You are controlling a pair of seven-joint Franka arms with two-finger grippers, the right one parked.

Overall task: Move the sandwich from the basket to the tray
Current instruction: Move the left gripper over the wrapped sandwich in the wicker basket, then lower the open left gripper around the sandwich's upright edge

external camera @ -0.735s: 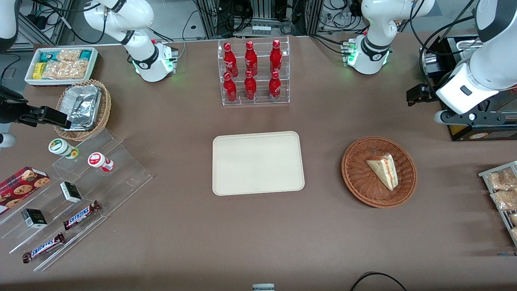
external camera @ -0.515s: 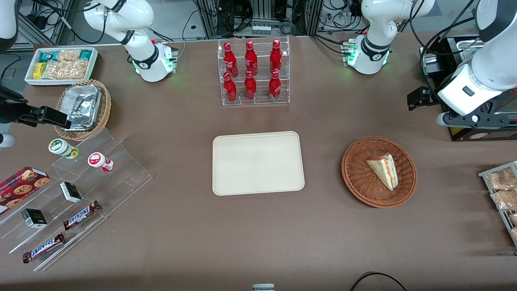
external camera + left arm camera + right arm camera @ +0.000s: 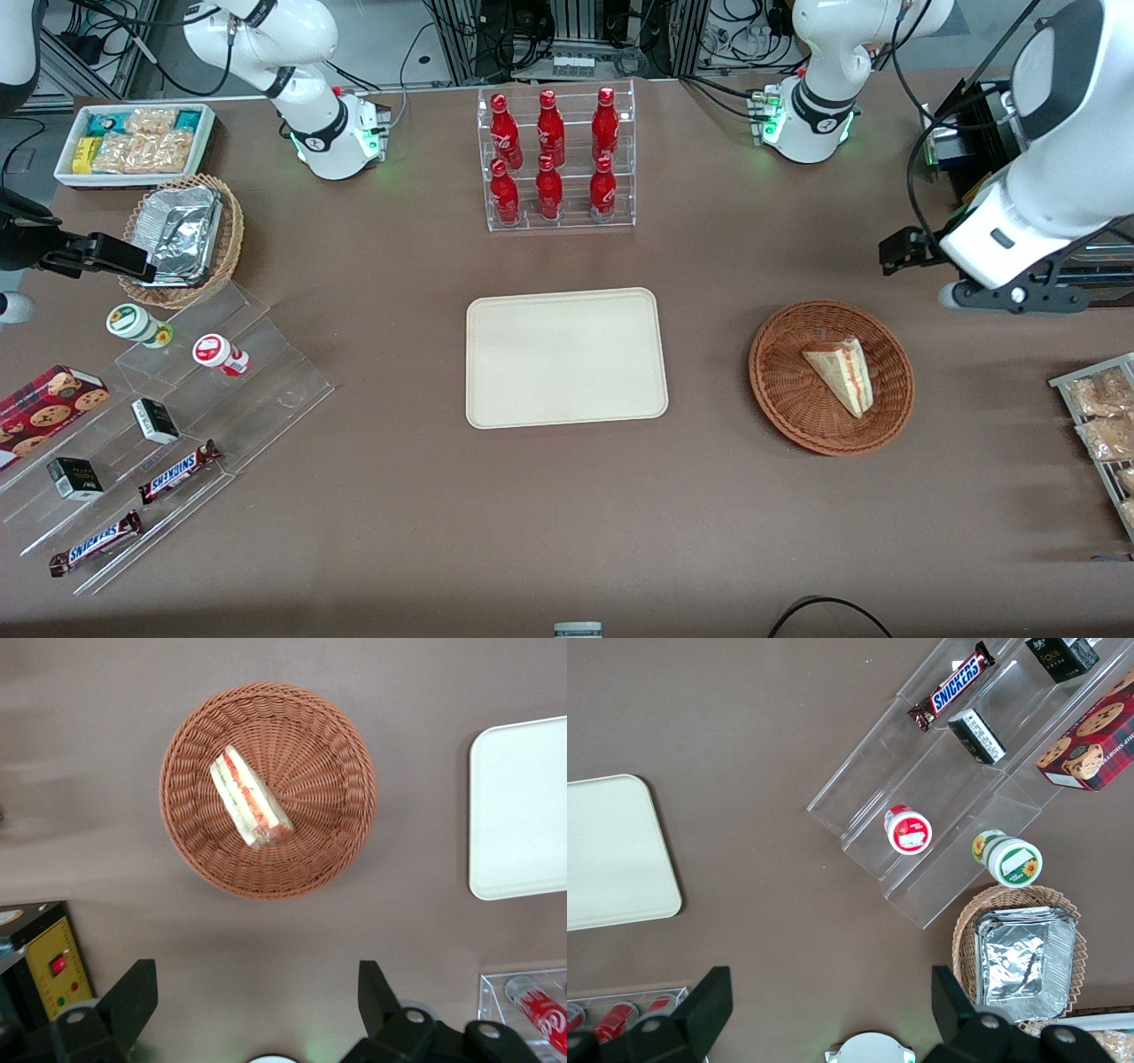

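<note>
The sandwich (image 3: pixel 842 374) (image 3: pixel 249 797), a pale wedge with red and green filling along one edge, lies in the round reddish-brown wicker basket (image 3: pixel 780 399) (image 3: pixel 328 842). The cream tray (image 3: pixel 565 357) (image 3: pixel 523 806) lies flat beside the basket, toward the parked arm's end, with nothing on it. My gripper (image 3: pixel 257 988) hangs open high over bare table, farther from the front camera than the basket, its two dark fingers (image 3: pixel 133 992) wide apart and holding nothing. The left arm's wrist (image 3: pixel 1001 235) shows above the table toward the working arm's end.
A clear rack of red bottles (image 3: pixel 556 159) stands farther from the front camera than the tray. A black box with a yellow panel (image 3: pixel 58 966) sits close to the gripper. A wire rack of snack packets (image 3: pixel 1103 425) lies at the working arm's end.
The left arm's wrist has swung nearer to the front camera and a little toward the basket. The sandwich, basket and tray have not moved.
</note>
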